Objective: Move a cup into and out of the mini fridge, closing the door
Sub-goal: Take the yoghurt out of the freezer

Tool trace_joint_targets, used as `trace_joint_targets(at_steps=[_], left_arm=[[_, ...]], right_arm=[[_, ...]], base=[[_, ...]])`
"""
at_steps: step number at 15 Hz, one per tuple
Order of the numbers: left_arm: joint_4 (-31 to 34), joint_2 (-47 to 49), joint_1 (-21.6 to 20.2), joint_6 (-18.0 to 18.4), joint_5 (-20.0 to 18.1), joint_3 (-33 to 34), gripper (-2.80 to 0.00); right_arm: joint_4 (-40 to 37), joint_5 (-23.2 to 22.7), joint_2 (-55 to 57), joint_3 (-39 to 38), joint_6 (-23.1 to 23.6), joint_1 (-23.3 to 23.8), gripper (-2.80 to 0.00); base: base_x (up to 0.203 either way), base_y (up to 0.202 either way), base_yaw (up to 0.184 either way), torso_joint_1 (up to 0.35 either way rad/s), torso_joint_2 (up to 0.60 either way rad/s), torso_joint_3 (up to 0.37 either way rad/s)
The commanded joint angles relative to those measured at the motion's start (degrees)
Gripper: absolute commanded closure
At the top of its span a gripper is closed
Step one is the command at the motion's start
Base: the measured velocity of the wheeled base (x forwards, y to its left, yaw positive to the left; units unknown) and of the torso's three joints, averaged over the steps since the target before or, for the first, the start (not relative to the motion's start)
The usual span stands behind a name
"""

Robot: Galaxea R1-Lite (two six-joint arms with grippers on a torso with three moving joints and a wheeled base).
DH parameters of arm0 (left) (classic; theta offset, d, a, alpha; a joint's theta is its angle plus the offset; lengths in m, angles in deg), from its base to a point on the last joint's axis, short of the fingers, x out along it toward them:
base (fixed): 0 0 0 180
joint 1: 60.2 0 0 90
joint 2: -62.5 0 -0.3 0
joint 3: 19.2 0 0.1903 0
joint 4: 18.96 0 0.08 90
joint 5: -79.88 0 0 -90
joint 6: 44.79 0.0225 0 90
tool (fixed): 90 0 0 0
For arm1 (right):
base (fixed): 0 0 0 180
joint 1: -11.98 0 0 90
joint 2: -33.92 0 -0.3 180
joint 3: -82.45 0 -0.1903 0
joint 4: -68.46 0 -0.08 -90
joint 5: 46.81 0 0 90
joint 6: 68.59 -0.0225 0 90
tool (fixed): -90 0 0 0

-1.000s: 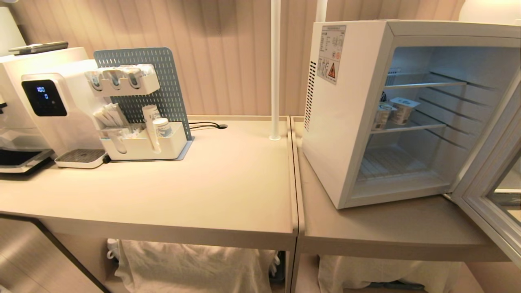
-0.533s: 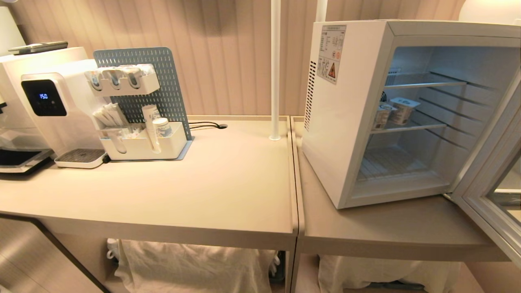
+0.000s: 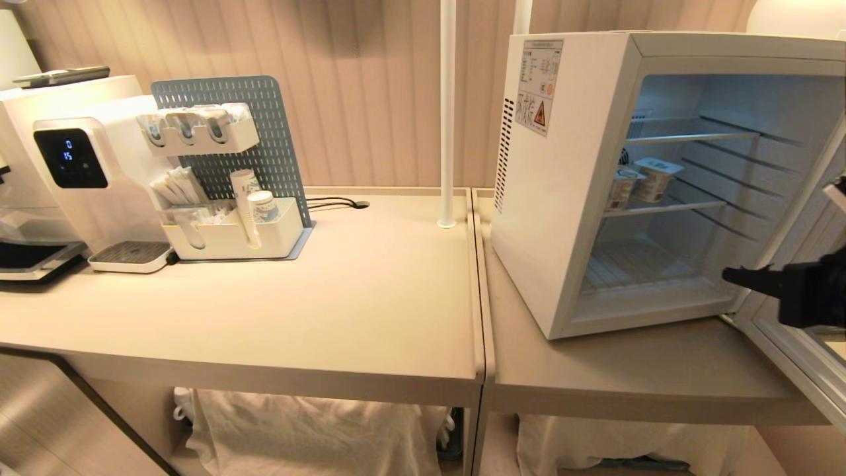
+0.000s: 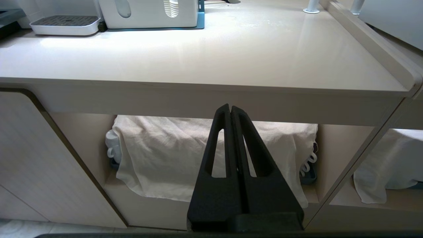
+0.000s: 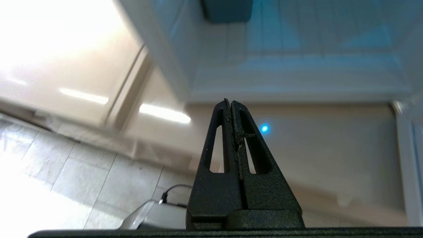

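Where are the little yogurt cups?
The two cups sit side by side on the middle wire shelf inside the open mini fridge, at the head view's right.

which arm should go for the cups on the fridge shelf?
Probably right. The right pincer, shut and empty, sits in front of the open white boxy mini fridge, below the two small white cups on its wire shelf. The left pincer, also shut, points at the cloth-covered space under the beige counter.
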Motion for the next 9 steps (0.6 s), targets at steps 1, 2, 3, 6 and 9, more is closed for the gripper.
trace_joint_targets(at_steps=[1, 2, 3, 6, 9], left_arm=[[-0.1, 0.1, 0.0, 0.0, 0.0, 0.1, 0.0], [-0.1, 0.1, 0.0, 0.0, 0.0, 0.1, 0.0], [-0.1, 0.1, 0.0, -0.1, 0.0, 0.1, 0.0], [-0.1, 0.1, 0.0, -0.1, 0.0, 0.0, 0.0], [-0.1, 0.1, 0.0, -0.1, 0.0, 0.1, 0.0]], right_arm=[[13.2, 0.3, 16.6, 0.6, 0.3, 0.4, -2.8], [19.4, 1.4, 20.8, 1.1, 0.5, 0.7, -2.8], [25.7, 2.6, 24.7, 1.8, 0.6, 0.9, -2.8], [35.3, 4.9, 31.1, 7.5, 0.7, 2.4, -2.8], [31.0, 5.1, 29.0, 11.2, 0.8, 4.0, -2.8]], base=[[0.0, 0.0, 0.0, 0.0, 0.0, 0.0], [0.0, 0.0, 0.0, 0.0, 0.0, 0.0], [0.0, 0.0, 0.0, 0.0, 0.0, 0.0], [0.0, 0.0, 0.0, 0.0, 0.0, 0.0], [0.0, 0.0, 0.0, 0.0, 0.0, 0.0]])
